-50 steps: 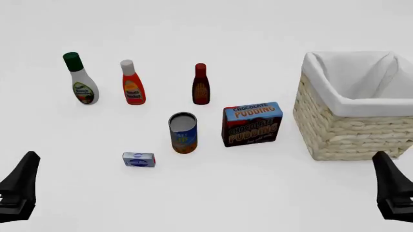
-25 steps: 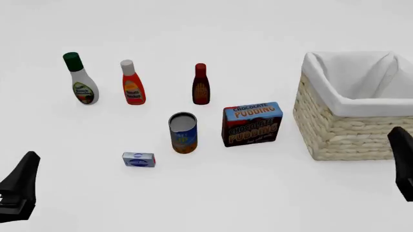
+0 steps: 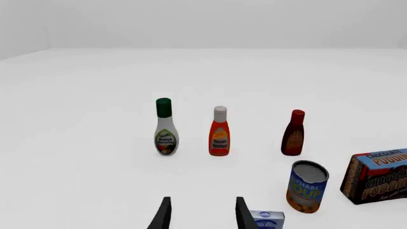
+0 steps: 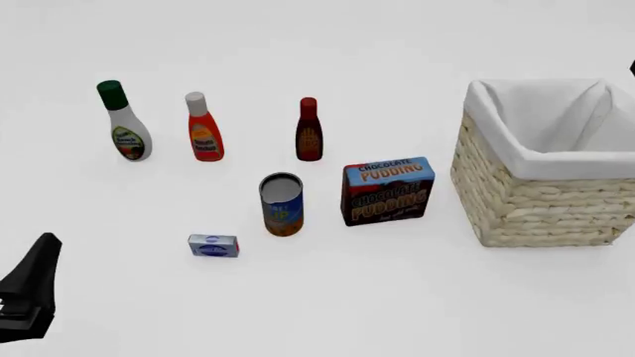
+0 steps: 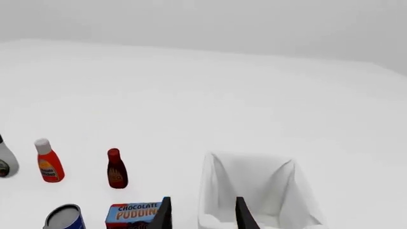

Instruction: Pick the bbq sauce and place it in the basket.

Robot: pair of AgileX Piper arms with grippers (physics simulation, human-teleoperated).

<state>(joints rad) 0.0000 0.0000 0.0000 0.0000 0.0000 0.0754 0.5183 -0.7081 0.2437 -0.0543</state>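
Dark reddish-brown, the bbq sauce (image 4: 308,130) is seen upright mid-table — basket (image 4: 516,201) at the right edge; both grippers' jaws are parted, empty.

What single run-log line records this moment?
left gripper: open, idle | right gripper: open, raised | bbq sauce: upright, ungrasped | basket: holds no bottle

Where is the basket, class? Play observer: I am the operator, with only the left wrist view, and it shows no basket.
Observer: In the front view the basket stands right of the pudding box, apart from it.
Operator: Anything inside it?
Observer: The right wrist view shows only white lining; its near part is out of frame.
Operator: And the right gripper?
Observer: The right gripper is open and holds nothing.
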